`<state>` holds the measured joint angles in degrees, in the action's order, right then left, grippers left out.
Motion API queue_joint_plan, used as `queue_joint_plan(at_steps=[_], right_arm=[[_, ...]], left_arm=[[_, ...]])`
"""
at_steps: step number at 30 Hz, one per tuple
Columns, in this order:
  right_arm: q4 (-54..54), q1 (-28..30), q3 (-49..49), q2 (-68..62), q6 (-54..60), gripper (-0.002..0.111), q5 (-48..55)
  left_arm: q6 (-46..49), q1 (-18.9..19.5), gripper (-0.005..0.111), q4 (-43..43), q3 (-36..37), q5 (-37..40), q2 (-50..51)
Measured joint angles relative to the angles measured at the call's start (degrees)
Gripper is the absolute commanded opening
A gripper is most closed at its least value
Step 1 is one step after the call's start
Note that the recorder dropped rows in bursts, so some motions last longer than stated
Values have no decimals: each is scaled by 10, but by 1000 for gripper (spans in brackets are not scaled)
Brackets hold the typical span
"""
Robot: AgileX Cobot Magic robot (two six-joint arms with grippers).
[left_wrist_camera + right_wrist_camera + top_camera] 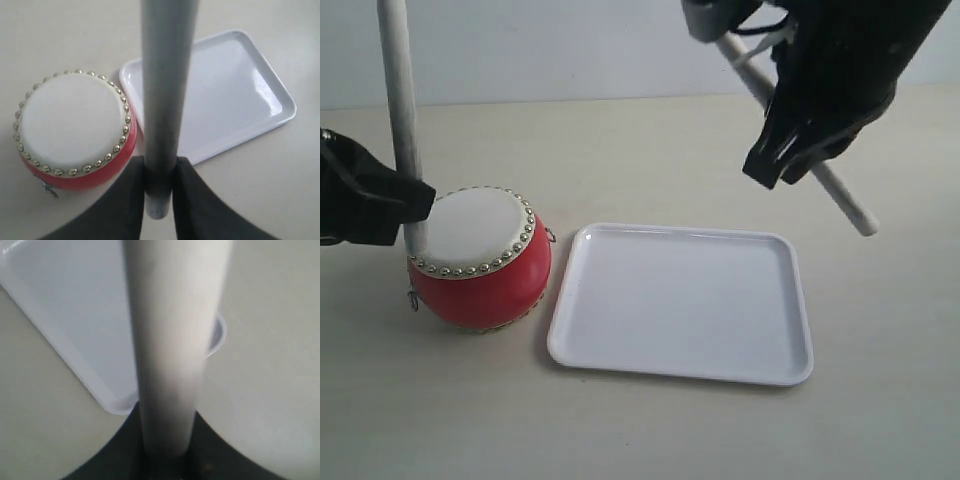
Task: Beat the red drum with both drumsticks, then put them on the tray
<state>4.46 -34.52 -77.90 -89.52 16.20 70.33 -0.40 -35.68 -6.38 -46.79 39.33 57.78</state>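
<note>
Exterior view: red drum (480, 262) sits on the bench (880, 400), with the tray (685, 300) just beside it and bare. Left tool (412, 195) is pinching the left drumstick (398, 90) low on its shaft. The stick stands near upright at the drum's rim, on the side away from the tray; cannot tell if it touches the skin. Right tool (798, 160) is clamped on the right drumstick (845, 200), slanted, aloft, well apart from the drum, beyond the tray. Left wrist view: 2 dark fingers (120, 200) squeeze the shaft, a short end poking past them, drum just beside. Right wrist view: blurred; shaft gripped between dark fingers, tray corner behind, drum out of sight. Judgement: the 2 sticks look light, stiff and smooth, liable to pivot in a pinch, so hold near the butt end. Drum looks small and light and may skid when struck.
</note>
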Motion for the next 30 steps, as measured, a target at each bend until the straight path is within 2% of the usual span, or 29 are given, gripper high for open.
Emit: queue_joint_plan(at_steps=[9, 17, 22, 30], right_arm=[[20, 0, 3, -173, 159, 0, -18], [62, 0, -47, -265, 179, 0, -79], [50, 0, -68, -283, 190, 0, -136], [11, 0, -70, -306, 217, 0, -142]], left_arm=[[23, 0, 0, 0, 0, -26, 5], [32, 0, 0, 0, 0, -29, 5], [41, 0, 0, 0, 0, -35, 5], [45, 0, 0, 0, 0, -36, 5]])
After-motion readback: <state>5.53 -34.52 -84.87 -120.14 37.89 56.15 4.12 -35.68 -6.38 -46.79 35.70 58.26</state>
